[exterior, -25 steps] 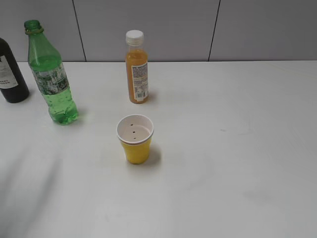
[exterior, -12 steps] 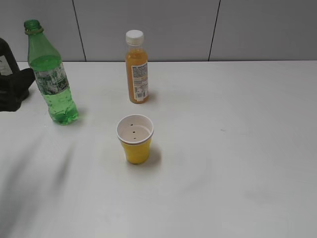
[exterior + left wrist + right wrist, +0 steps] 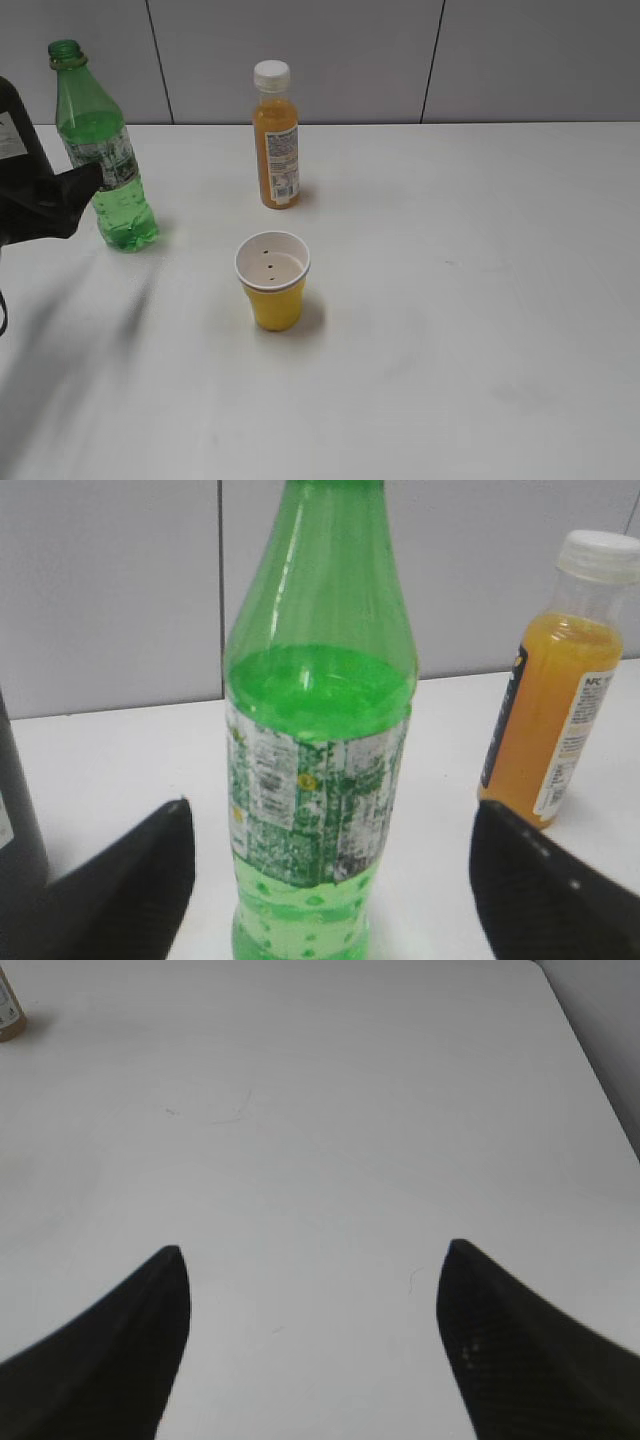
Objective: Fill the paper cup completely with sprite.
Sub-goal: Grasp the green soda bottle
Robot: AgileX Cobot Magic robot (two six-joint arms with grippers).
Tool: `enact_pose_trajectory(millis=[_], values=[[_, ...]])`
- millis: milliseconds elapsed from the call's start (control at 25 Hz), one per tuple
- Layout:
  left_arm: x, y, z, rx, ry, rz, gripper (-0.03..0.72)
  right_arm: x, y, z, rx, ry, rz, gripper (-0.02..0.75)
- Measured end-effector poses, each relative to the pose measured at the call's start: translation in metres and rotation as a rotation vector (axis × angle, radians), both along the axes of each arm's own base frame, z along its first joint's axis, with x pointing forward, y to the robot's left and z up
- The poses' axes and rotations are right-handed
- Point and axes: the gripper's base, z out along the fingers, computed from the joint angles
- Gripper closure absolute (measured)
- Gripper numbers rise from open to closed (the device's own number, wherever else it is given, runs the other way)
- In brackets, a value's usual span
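Sprite bottle (image 3: pixel 318 740) stands just ahead of the wide-open left gripper (image 3: pixel 330 875) jaws; center on the label, close firmly, keep it upright. Right gripper (image 3: pixel 310 1345) idles open.

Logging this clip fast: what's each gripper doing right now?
Left gripper: open, jaws just short of the sprite bottle, not gripping it.
Right gripper: open, holding nothing, over bare table.

Open table (image 3: pixel 480 300) lies right of the paper cup (image 3: pixel 273 280); three bottles crowd the back left.
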Motion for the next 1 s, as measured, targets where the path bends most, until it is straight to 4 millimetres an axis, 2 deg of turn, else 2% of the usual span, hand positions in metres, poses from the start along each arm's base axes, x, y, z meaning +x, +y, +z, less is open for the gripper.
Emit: enact_pose_trajectory(millis=[1000], values=[[0.067, -0.007, -0.041, 0.034, 0.008, -0.054, 0.024, 0.000, 0.000, 0.000, 0.000, 0.000, 0.000, 0.144]])
